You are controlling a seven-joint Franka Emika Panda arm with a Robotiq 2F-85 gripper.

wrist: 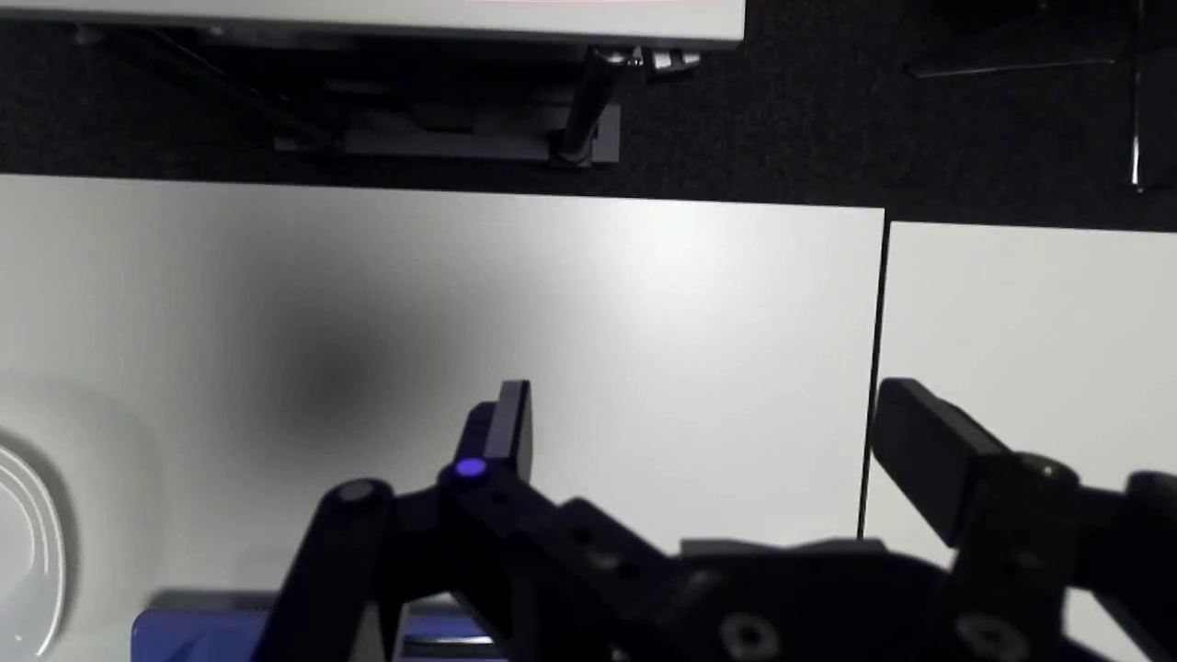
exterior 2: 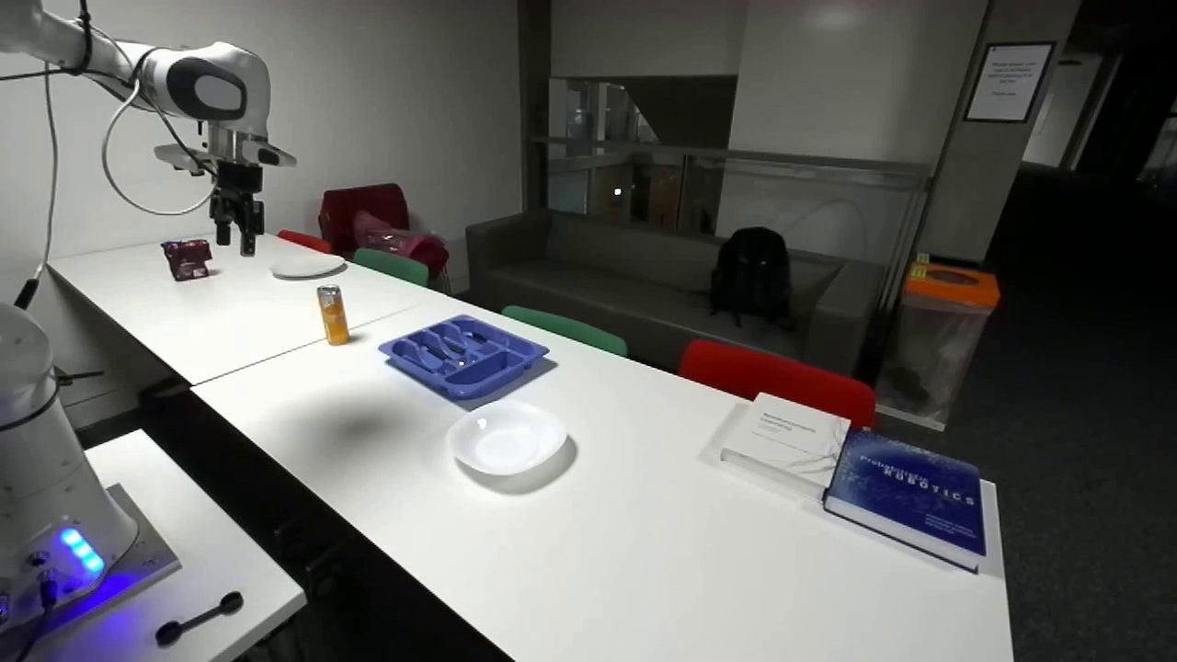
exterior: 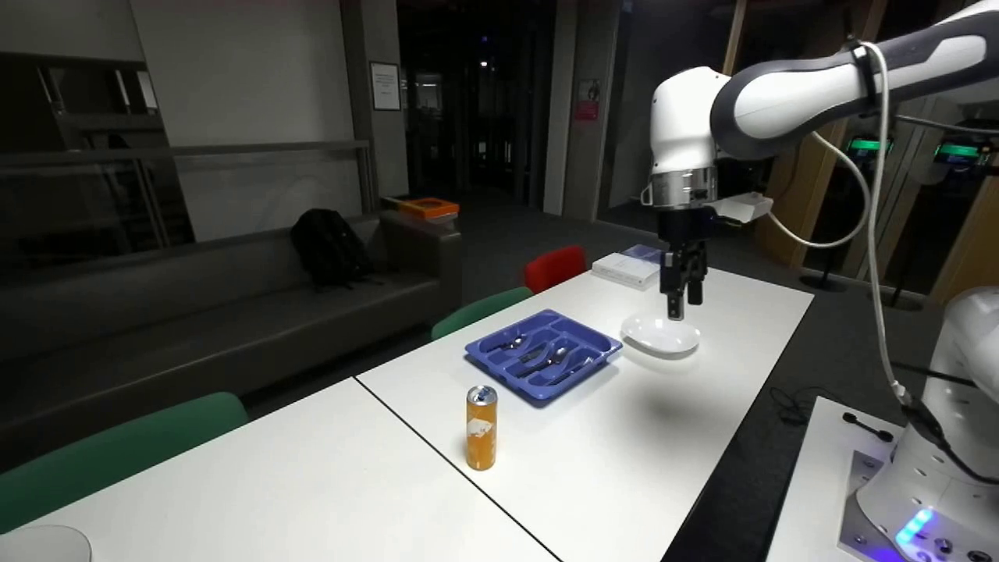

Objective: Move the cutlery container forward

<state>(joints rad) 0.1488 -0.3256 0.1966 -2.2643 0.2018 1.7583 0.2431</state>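
Cutlery container (exterior 2: 487, 370) near the far table edge (exterior 2: 644, 368), between can (exterior 2: 333, 317) and bowl (exterior 2: 508, 441), apart from both, pincer (wrist: 703, 423) wide.

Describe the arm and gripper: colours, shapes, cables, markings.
White, rounded arm with dark grey trim and a silvery collar by the gripper. Gripper: black, with two blunt fingers. A white cable droops off the arm near a black strap. The white base has a blue light strip. No legible lettering on any of it.
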